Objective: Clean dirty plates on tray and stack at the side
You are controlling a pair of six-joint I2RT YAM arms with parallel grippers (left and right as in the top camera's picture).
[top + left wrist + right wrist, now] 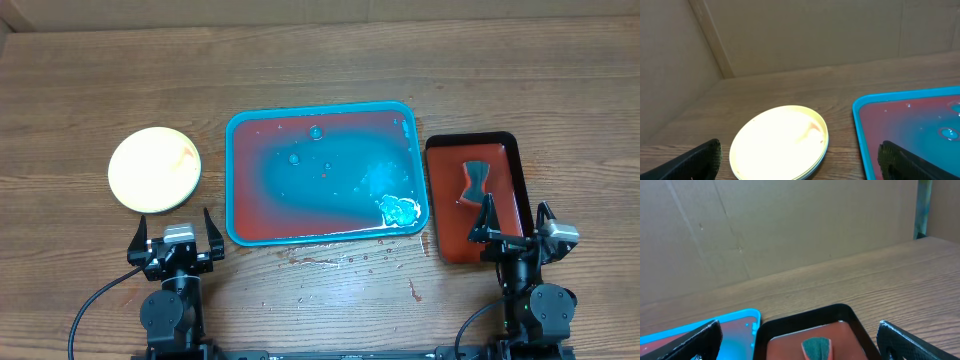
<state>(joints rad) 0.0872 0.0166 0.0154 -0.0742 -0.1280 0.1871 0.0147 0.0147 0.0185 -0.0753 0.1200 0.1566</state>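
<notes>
The left tool hangs with its fingers spread wide and nothing between them, just off the near left corner of the tray. The right tool is likewise spread and empty. It is to the right of the tray, over the near end of a small red tray with a black rim.

The plates sit in a stack on the worktop, left of the tray and apart from it. From overhead only the top one shows. It is round and pale yellow, with a faint orange-pink smear on the side toward the tray. The left wrist view shows a further rim under the top one, but how many plates lie in the stack cannot be told.

The tray is teal with rounded corners and a raised rim. Its floor has a reddish film round the edges and is clear teal in the middle, with beads of water. A clump of pale foam sits at its near right corner.

A dark, waisted piece lies in the red tray.

The worktop is brown wood grain, with droplets and red specks just on the near side of the tray. Behind it stands a plain brown wall.

In all there are two tools, two trays, one stack of plates and one dark piece.
</notes>
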